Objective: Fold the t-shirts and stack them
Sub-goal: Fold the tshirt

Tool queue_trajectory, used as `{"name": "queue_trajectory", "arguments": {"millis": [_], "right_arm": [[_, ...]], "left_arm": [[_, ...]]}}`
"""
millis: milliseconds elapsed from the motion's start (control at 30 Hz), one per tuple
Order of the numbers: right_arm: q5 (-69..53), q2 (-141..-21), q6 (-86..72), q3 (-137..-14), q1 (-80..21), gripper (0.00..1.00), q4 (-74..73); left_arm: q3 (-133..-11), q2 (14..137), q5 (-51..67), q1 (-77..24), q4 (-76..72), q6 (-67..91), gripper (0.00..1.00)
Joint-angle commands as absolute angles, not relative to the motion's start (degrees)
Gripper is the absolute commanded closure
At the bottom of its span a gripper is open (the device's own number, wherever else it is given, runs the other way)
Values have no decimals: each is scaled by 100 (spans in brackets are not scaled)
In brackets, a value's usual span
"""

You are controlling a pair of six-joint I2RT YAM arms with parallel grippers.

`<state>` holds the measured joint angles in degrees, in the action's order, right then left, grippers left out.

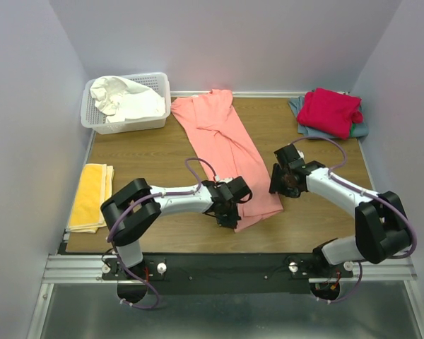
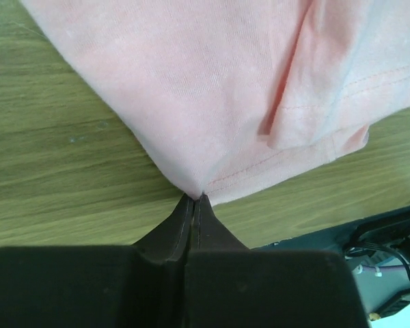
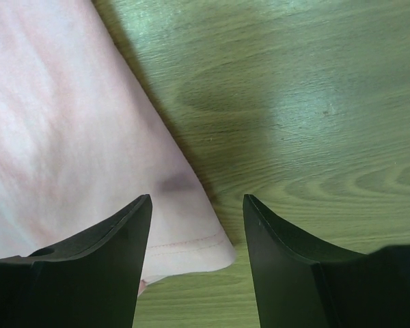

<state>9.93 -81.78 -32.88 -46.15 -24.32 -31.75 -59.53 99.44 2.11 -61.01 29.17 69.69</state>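
The salmon-pink shirt runs from 12 o'clock down almost to the front edge of the tabletop. I see my left hand clamped on its near hem corner, and my right hand part open over the hem's other corner, gripping nothing. The crimson shirt lies on the grey-blue one at 2 o'clock.

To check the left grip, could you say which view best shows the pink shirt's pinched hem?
Left wrist: the salmon-pink shirt is clamped at its hem in the shut left end effector. Top external hides the pinch; right wrist shows another corner.
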Motion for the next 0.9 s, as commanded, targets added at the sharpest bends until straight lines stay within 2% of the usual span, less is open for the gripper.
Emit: {"name": "queue_trajectory", "arguments": {"millis": [0,400,633,867], "right_arm": [[862,-7884,-3243,-4562,-2399,36,-3085],[668,-7699,-3287,-4597,-2399,36,-3208],[615,-8103,-3199,-4921,-2399,36,-3129],[545,-8876,-3015,-5756,-2408,38,-2936]], "left_arm": [[-5845,10116,97,-6082,2918,6943,100],[-4281,8570,167,-6284,3401,7558,100],[-3701,7797,237,-6407,3717,8042,100],[-3393,7155,167,-6442,4218,8428,100]]}}
